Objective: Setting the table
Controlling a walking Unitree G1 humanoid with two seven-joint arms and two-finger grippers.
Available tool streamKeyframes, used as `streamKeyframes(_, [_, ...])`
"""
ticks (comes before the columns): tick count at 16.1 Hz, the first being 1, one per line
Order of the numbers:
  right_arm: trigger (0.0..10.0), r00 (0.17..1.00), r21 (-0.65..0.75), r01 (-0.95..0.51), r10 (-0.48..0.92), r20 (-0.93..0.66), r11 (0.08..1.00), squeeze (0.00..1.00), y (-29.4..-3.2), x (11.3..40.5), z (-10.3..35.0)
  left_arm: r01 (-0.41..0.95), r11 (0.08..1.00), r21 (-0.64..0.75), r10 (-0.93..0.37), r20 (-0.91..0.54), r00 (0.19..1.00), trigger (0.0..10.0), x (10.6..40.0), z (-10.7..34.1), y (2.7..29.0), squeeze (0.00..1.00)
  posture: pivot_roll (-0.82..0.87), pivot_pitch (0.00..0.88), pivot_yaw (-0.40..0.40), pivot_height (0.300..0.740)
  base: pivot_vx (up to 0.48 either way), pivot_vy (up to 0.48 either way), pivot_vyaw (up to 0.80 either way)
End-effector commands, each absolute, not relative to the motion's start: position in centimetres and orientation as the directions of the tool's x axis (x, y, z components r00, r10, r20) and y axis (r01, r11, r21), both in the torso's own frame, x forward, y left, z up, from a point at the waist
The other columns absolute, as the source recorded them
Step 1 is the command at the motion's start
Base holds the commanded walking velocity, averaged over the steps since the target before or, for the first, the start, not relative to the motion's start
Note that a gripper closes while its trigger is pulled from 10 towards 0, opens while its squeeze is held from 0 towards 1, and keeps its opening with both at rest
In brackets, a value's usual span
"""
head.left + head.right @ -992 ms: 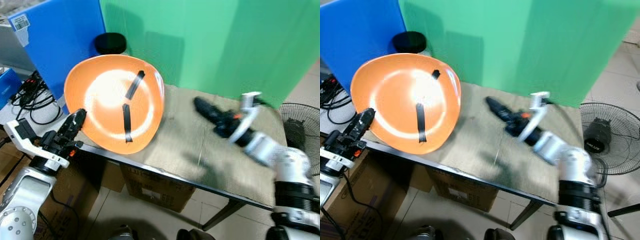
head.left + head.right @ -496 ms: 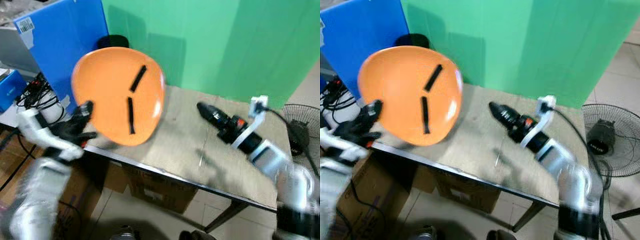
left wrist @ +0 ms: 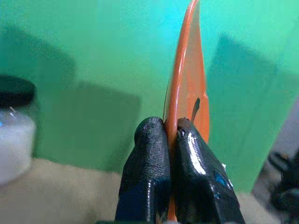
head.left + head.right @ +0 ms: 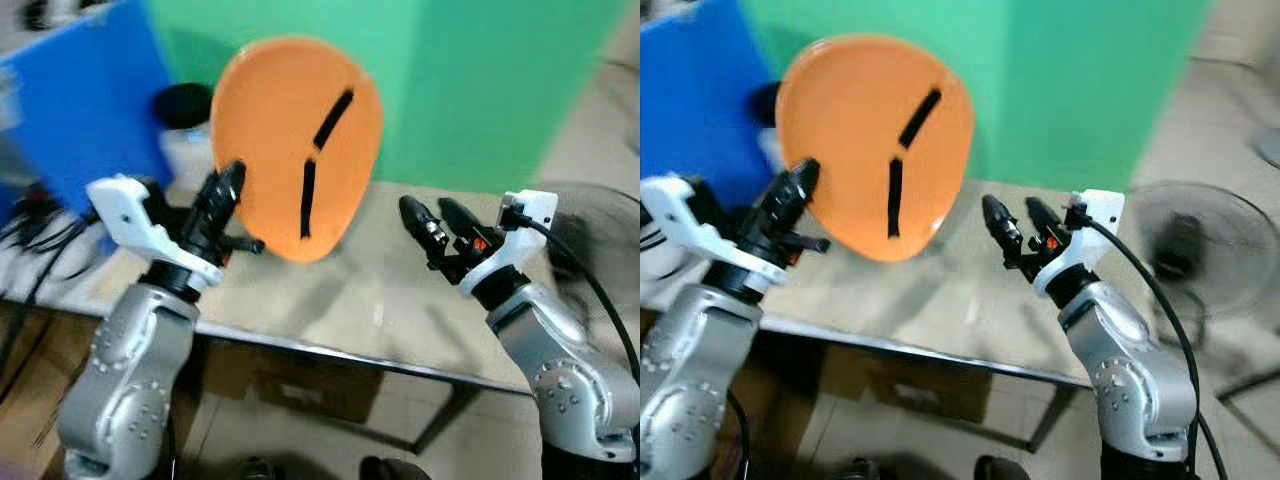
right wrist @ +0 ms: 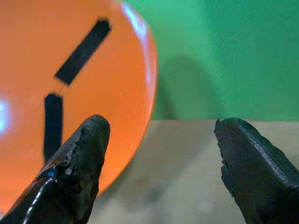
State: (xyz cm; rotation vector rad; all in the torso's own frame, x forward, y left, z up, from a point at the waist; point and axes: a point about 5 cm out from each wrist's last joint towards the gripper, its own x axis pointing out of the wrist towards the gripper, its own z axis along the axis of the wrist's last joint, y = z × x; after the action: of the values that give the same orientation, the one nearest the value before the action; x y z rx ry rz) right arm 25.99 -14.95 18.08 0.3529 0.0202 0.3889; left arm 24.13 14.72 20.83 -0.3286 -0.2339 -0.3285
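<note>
An orange plate [image 4: 297,140] with two black tape strips on its face is held nearly upright above the left part of the table [image 4: 390,310]. My left gripper [image 4: 228,190] is shut on the plate's lower left rim; the left wrist view has its fingers [image 3: 152,168] pinching the edge of the orange plate [image 3: 187,84]. My right gripper [image 4: 433,215] hovers open over the table's right part, its fingertips pointing toward the plate with nothing between them. The right wrist view looks past the open fingers [image 5: 79,158] to the plate [image 5: 70,93].
A green screen [image 4: 470,80] stands behind the table and a blue panel [image 4: 80,110] to its left. A white jar with a black lid [image 4: 183,120] sits at the back left. A floor fan [image 4: 1185,240] stands blurred at the right. Cardboard boxes [image 4: 290,385] lie under the table.
My left gripper has lifted the plate higher and swung it rightward, tipping it more upright. The right gripper has drawn nearer to the plate, its fingers apart. The camera has shifted.
</note>
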Motion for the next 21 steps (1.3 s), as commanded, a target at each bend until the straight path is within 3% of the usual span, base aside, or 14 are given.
streamKeyframes(1, [10.0,0.936,0.308,-0.35,0.343,0.08,0.884,0.0,-14.9,25.7,18.8,0.324,0.92,-0.222,-0.247,0.315,0.917,10.0,23.9,21.5,14.9,0.0,-0.07,0.026,0.089,0.74,0.0,0.0,-0.8])
streamKeyframes(4, [10.0,0.95,0.271,-0.311,0.304,0.071,0.911,0.0,-15.1,25.5,18.5,0.263,0.954,-0.145,-0.217,0.273,0.937,10.0,23.7,20.6,14.6,0.0,-0.07,0.009,0.077,0.74,0.0,0.0,-0.8])
streamKeyframes(8, [10.0,0.943,0.238,-0.332,0.32,0.09,0.913,0.0,-14.2,26.1,18.7,0.153,0.973,-0.171,-0.101,0.276,0.956,10.0,23.6,20.5,15.8,0.0,-0.06,0.0,0.042,0.74,0.0,0.0,-0.8])
streamKeyframes(13, [10.0,0.94,0.165,-0.342,0.339,0.05,0.925,0.0,-13.8,27.1,18.2,0.05,0.999,0.017,-0.053,0.188,0.981,10.0,23.6,19.2,16.5,0.0,-0.05,0.0,0.037,0.74,0.0,0.0,-0.8])
streamKeyframes(21, [10.0,0.944,0.11,-0.331,0.328,0.045,0.937,0.0,-14.1,27.4,18.1,-0.01,1.0,0.021,0.006,0.178,0.984,10.0,24.3,19.1,16.5,0.0,-0.07,0.009,0.04,0.74,0.0,0.0,-0.8])
